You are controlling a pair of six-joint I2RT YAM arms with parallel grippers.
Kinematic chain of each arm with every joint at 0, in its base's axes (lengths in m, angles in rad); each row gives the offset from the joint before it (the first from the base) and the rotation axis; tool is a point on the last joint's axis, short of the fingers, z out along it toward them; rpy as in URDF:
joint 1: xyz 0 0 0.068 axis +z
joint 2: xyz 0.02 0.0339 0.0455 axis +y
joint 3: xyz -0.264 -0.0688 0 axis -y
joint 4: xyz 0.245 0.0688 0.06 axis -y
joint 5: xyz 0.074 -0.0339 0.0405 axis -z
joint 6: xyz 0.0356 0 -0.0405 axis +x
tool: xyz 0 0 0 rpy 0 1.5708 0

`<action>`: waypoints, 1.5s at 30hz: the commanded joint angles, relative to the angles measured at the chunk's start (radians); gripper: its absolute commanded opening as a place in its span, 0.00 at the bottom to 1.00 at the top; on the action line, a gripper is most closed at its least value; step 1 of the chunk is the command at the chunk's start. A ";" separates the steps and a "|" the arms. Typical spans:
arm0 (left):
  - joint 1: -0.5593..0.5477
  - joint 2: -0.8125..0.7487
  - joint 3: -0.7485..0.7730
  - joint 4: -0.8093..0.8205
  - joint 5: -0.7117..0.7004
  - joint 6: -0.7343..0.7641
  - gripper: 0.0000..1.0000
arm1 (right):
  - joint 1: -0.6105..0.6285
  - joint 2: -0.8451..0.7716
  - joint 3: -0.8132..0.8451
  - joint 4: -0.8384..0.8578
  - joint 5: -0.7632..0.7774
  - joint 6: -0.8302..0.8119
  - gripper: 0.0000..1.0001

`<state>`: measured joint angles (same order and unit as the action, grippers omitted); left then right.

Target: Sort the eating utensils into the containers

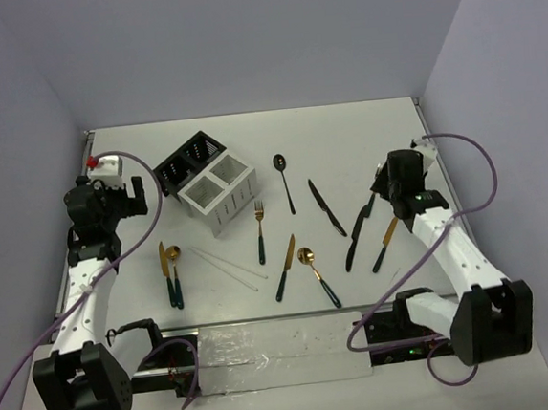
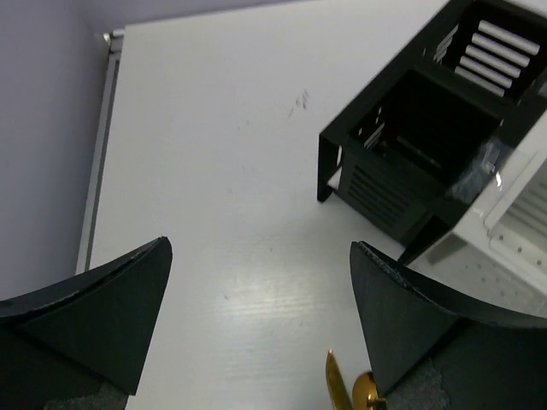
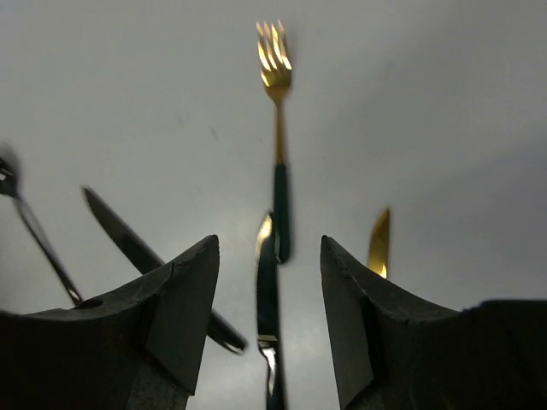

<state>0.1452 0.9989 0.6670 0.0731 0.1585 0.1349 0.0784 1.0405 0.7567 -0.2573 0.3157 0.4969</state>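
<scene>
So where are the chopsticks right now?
In the top view, the white chopsticks lie on the table left of centre, in front of the white box, between the left gold spoon and a gold fork.

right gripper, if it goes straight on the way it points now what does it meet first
Probably the dark utensil lying in line between the open fingers of the right gripper; the gold fork lies farther on. Depth is hard to judge here.

1. Pretty sure it's a robot lab, not a kitchen.
2. White table (image 1: 365, 149) boxed in by plain walls (image 1: 240, 35).
3. A left arm (image 1: 88, 298) and right arm (image 1: 456, 251) bolted to its near edge, purple cables (image 1: 489, 162) trailing.
4. Loose cutlery (image 1: 260, 233) laid out flat.
</scene>
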 commanded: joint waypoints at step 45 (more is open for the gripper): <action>0.005 -0.098 -0.058 -0.191 -0.030 0.052 0.92 | 0.047 0.147 0.025 -0.592 0.078 0.295 0.00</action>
<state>0.1459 0.9138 0.6128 -0.1539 0.1394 0.1940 0.1219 1.3014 0.7147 -0.7959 0.2596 0.7444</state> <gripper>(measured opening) 0.923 0.173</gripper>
